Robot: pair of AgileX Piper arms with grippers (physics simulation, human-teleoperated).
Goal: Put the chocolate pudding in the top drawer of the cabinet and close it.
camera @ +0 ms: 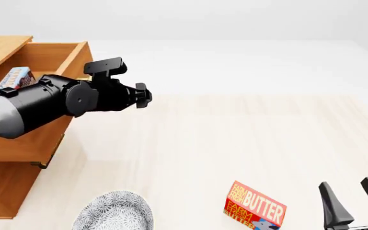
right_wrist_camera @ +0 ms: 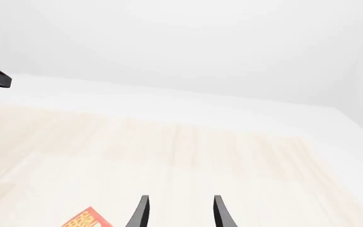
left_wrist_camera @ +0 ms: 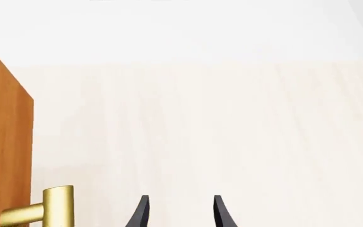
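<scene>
The cabinet (camera: 5,191) stands at the left with its top drawer (camera: 56,53) pulled out. Inside the drawer lies the chocolate pudding (camera: 16,76), a light blue box with a red edge, partly hidden by my left arm (camera: 75,98). In the left wrist view my left gripper (left_wrist_camera: 178,213) is open and holds nothing. It is just off the drawer's front panel (left_wrist_camera: 5,142), beside the brass handle (left_wrist_camera: 50,205). My right gripper (camera: 353,199) is open and empty low at the right, also seen in the right wrist view (right_wrist_camera: 178,213).
A red-and-yellow butter box (camera: 254,207) lies near the front edge, left of my right gripper, and its corner (right_wrist_camera: 87,218) shows in the right wrist view. A grey patterned plate (camera: 113,213) sits at the front, right of the cabinet.
</scene>
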